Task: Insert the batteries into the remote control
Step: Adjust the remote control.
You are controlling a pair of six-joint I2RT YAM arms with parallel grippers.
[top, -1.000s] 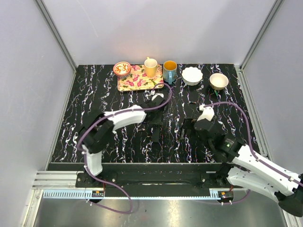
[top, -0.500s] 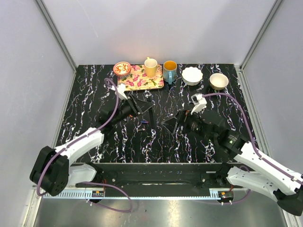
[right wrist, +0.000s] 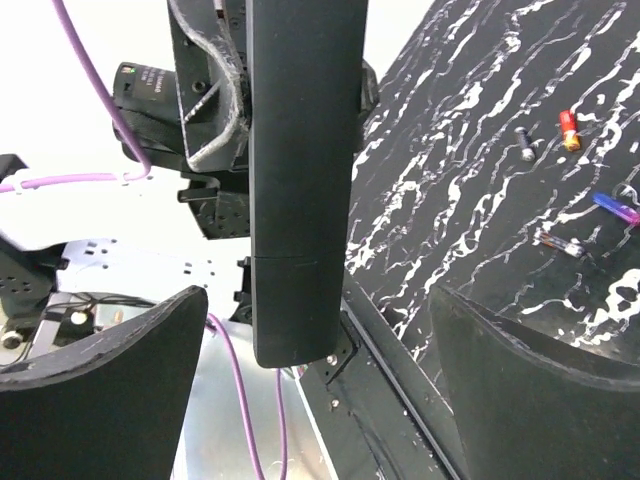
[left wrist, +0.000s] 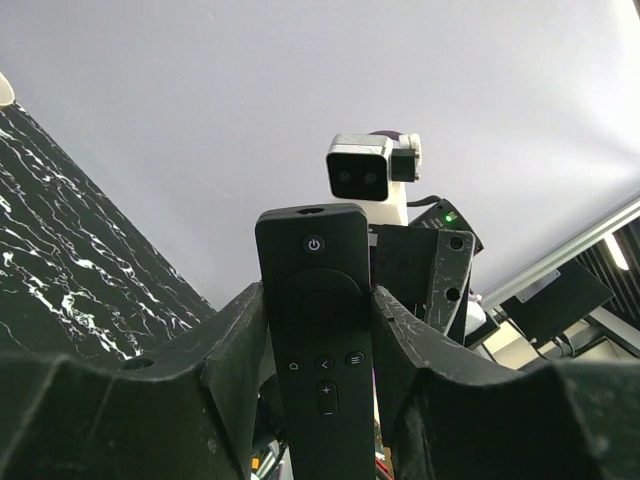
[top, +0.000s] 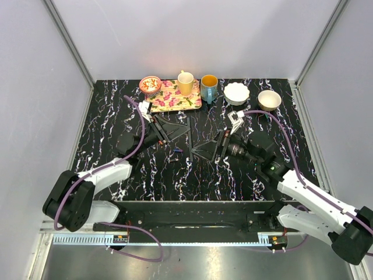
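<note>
Above black marbled table (top: 105, 128), clamps remote control (left wrist: 318, 340) between left gripper (left wrist: 318, 300) fingers, holds right gripper (right wrist: 315, 300) fingers wide apart facing it, leaves batteries (right wrist: 613, 207) beyond them unloaded.

I can read no words or numbers. The remote control (left wrist: 315, 330) bears only signs: a power symbol near its top, then home, back-arrow and menu icons, and a plus below.
</note>
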